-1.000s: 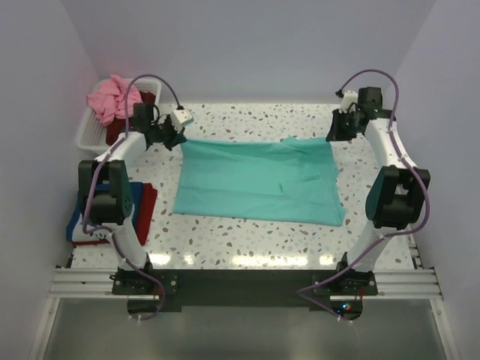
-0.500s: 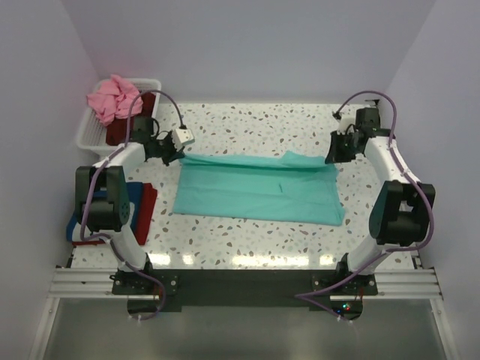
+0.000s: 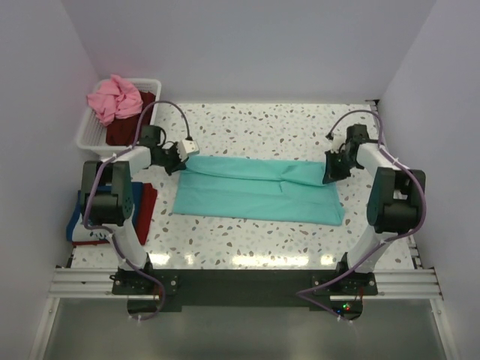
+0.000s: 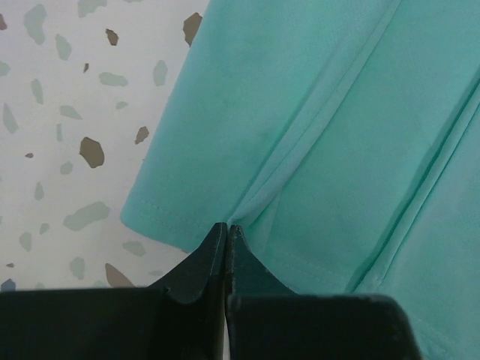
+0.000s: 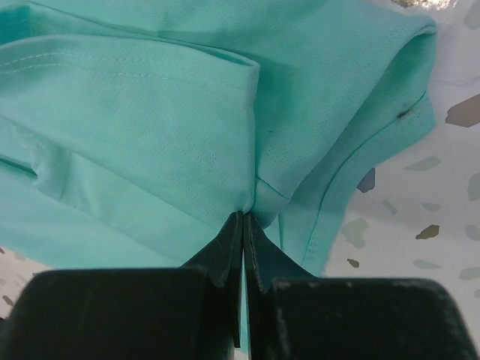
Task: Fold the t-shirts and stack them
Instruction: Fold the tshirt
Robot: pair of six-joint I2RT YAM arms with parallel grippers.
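Observation:
A plain teal-green t-shirt [image 3: 259, 190] lies spread across the middle of the table, its far edge folded over toward the near side. My left gripper [image 3: 178, 163] is shut on the shirt's far left corner; in the left wrist view the closed fingertips [image 4: 227, 229] pinch a fold of teal cloth [image 4: 330, 135]. My right gripper [image 3: 330, 171] is shut on the far right corner; in the right wrist view the closed fingertips [image 5: 244, 217] pinch layered teal cloth [image 5: 150, 127]. A pink t-shirt [image 3: 112, 97] and a dark maroon one [image 3: 124, 127] sit in the basket.
A white slatted basket [image 3: 88, 135] stands at the far left. A stack of folded red and blue tees [image 3: 142, 210] lies at the left table edge, beside the left arm. Speckled tabletop [image 3: 247, 124] shows beyond the shirt.
Both grippers have moved toward the near side, dragging the shirt's far edge over the rest of the shirt. The visible shirt has become narrower front to back.

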